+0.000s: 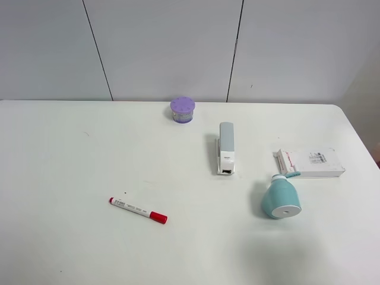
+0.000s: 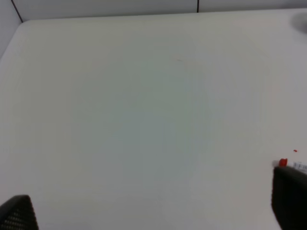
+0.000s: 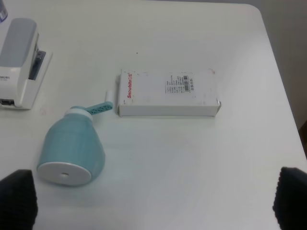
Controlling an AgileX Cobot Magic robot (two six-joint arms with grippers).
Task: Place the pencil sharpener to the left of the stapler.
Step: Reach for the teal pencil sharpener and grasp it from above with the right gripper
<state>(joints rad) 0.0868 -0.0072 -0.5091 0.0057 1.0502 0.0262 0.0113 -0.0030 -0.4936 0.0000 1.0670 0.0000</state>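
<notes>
The teal pencil sharpener (image 1: 280, 199) lies on its side at the table's right, its white flat end toward the front and its crank toward the back. The white stapler (image 1: 226, 147) with a grey top arm lies behind and to the left of it. In the right wrist view the sharpener (image 3: 72, 146) and stapler (image 3: 19, 62) both show. My right gripper (image 3: 153, 201) is open above the table just short of the sharpener. My left gripper (image 2: 152, 211) is open over bare table. Neither arm appears in the high view.
A white printed box (image 1: 312, 162) lies just behind the sharpener, close to its crank. A purple round container (image 1: 182, 110) stands at the back centre. A red-capped marker (image 1: 138, 209) lies at the front left, its tail end in view just past my left gripper's right finger (image 2: 290, 199), well below it.
</notes>
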